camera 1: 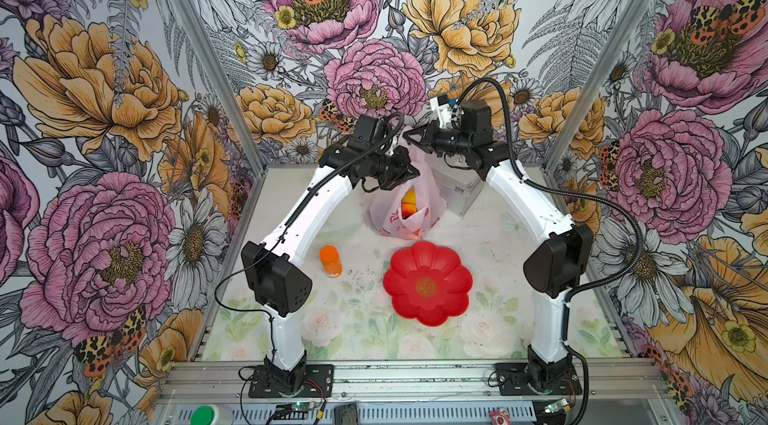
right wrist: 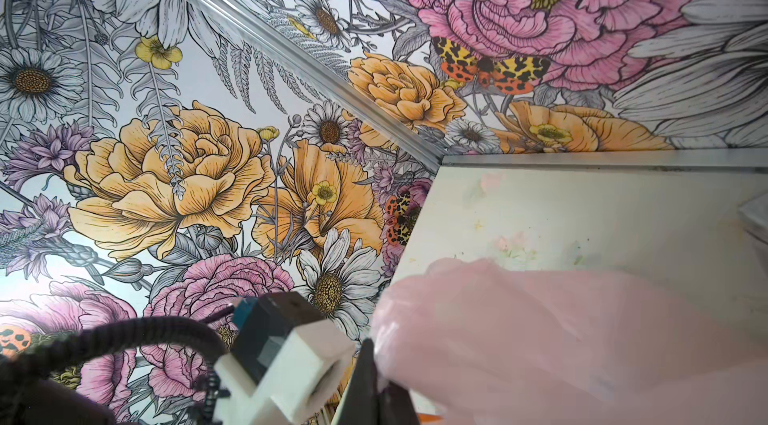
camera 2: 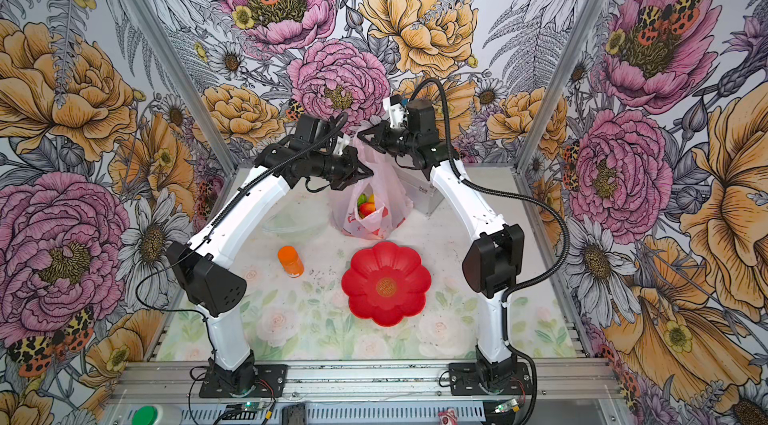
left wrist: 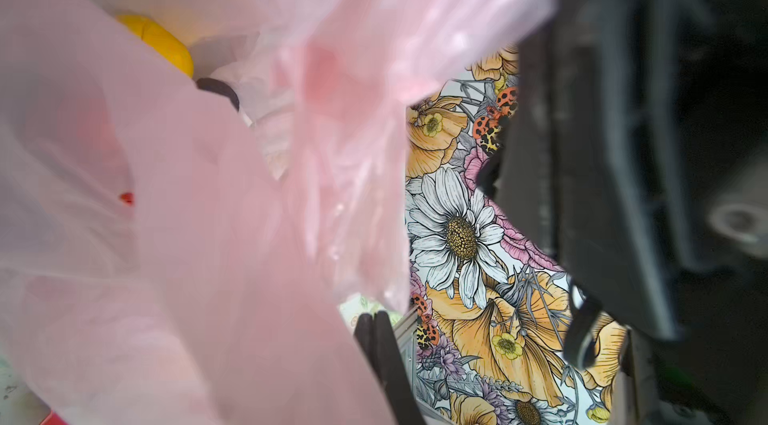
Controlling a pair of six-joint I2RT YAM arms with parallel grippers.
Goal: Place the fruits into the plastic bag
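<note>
Both hands are up at the back centre, each pressed together on bag film.

Left hand (camera 1: 415, 171) (camera 2: 370, 172): shut tight, pinching the near handle of the plastic bag (camera 1: 388, 211) (camera 2: 392, 194). In the left wrist view the pink film (left wrist: 208, 236) drapes across most of the frame and over the dark fingers (left wrist: 386, 360).

Right hand (camera 1: 405, 137) (camera 2: 359, 136): also closed, pinching the far handle, a bit higher than the left. In the right wrist view the bunched pink film (right wrist: 540, 339) sits right against its fingers (right wrist: 365, 385).

Between the two pinches the bag mouth is pulled open and upward. Its base looks to rest on the surface (camera 1: 365, 310), just behind the red flower-shaped plate (camera 1: 428, 281) (camera 2: 386, 283) and in front of the silver case (camera 1: 457, 190).

The fruits (camera 1: 409, 204) (camera 2: 368, 206) are inside the bag: we see yellow and red through the mouth in both top views, and green in the top right one. The left wrist view shows a yellow lemon (left wrist: 162, 42) with something dark beside it; we can't tell which fruit that is.

The orange capped bottle (camera 1: 330, 260) (camera 2: 291, 261) stands upright left of the plate, apart from both hands.
</note>
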